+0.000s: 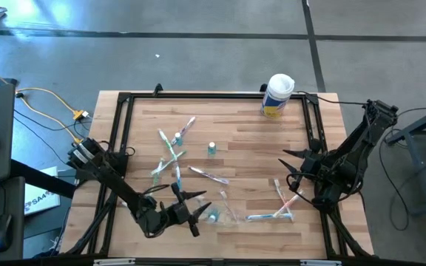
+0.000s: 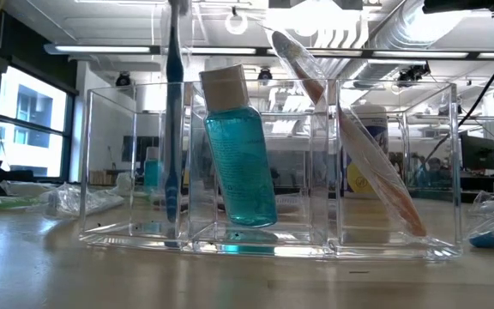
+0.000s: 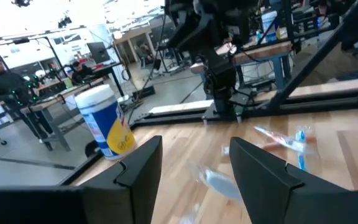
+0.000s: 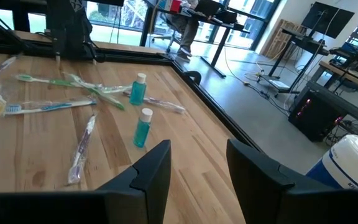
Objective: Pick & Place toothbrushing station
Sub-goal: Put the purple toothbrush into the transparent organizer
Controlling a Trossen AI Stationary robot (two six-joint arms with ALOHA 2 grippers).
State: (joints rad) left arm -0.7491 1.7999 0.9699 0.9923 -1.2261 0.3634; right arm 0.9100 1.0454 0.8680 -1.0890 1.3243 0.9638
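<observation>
Both end effectors hover above the wooden tabletop with their fingers parted and nothing between them. Left end effector sits near the front edge in the high view, just beside the clear plastic holder; its wrist view shows two dark fingers apart over bare wood, with a wrapped toothbrush farther off. Right end effector is at the right side of the tabletop, next to a small crossing of toothbrushes; in its wrist view the fingers stand apart and empty.

From table height the holder shows three compartments: a blue-handled toothbrush stands upright in one end compartment, a teal bottle with a pale cap leans in the middle one, and a wrapped toothbrush leans diagonally in the other end compartment.

Loose toothbrushes lie scattered across the left middle of the tabletop, and a small teal bottle stands alone near the centre. The right wrist view shows two such teal bottles upright among green, blue and wrapped brushes.

A white canister with a blue and yellow label stands at the far edge; its writing is too blurred to read. A person stands in the room beyond.
</observation>
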